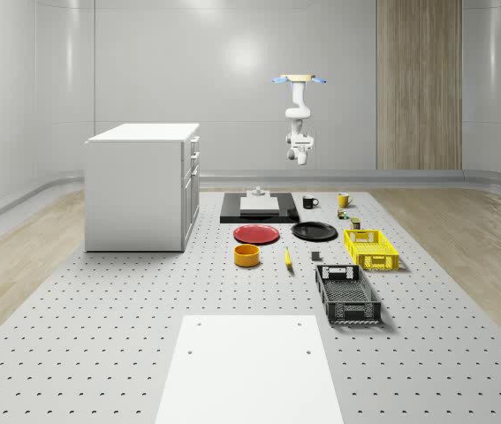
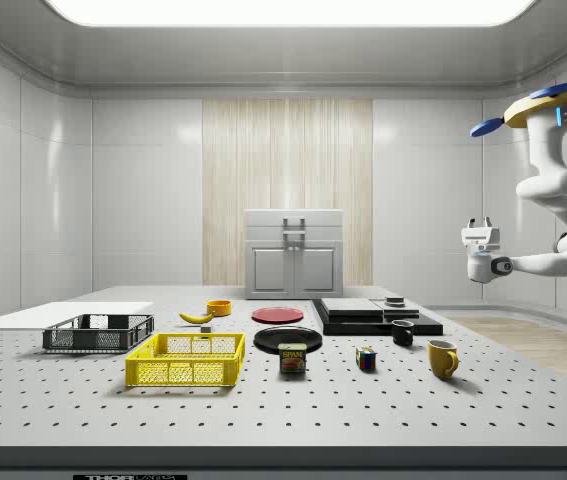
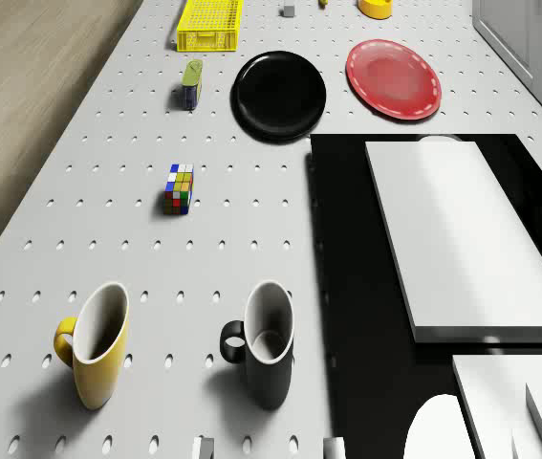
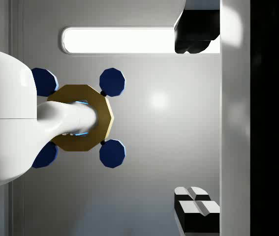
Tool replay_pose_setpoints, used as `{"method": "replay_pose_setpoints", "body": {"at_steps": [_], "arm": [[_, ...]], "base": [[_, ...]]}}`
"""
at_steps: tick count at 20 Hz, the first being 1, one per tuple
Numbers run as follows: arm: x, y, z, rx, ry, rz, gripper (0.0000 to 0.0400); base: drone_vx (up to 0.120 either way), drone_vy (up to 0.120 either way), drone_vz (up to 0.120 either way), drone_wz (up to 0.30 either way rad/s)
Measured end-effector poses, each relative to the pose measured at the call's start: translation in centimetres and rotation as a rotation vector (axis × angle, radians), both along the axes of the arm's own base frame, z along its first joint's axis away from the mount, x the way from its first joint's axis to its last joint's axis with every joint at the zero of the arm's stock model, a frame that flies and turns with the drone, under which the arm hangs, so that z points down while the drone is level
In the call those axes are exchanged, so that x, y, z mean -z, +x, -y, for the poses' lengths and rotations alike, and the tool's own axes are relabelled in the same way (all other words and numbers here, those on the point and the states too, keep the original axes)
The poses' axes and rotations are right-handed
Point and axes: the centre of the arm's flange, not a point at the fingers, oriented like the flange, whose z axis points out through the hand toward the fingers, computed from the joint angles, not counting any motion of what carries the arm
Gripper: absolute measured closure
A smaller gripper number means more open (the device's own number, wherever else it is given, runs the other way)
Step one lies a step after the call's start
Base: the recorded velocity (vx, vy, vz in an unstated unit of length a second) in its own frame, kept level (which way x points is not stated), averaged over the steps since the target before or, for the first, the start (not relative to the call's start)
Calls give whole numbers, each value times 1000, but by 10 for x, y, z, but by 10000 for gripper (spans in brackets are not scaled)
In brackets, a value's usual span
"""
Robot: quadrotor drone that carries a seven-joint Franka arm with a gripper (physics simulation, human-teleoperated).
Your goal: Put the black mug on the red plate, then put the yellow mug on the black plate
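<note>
Drone hovers high in the air past the table's far end, well above everything; in the side view it sits at the upper right. Arm hangs down from it, and the gripper is in mid-air, well above the far part of the table, touching nothing. Gripper holds nothing; the fingers are spread.

Black mug stands upright on the table, just beside the black slab w/ the white block on it; handle faces the yellow mug. Yellow mug stands upright near it, apart, not touching. In the whole-scene view both are at the far end: black mug left, yellow mug right.

Red plate and black plate lie side by side nearer the camera, red on the left, both bare. Rubik's cube and a small can sit between mugs and yellow crate. Black crate is nearer still. Orange bowl and banana lie near the red plate. White cabinet stands at the whole-scene view's left.
</note>
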Motion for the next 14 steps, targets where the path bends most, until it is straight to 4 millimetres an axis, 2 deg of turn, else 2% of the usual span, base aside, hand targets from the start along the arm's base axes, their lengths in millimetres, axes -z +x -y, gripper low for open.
{"method": "replay_pose_setpoints", "body": {"at_steps": [8,14], "arm": [[-56,-3,0,0,0,6,0],[-81,-1,0,0,0,11,0]], "base": [[5,0,0,0],[120,0,0,0]]}}
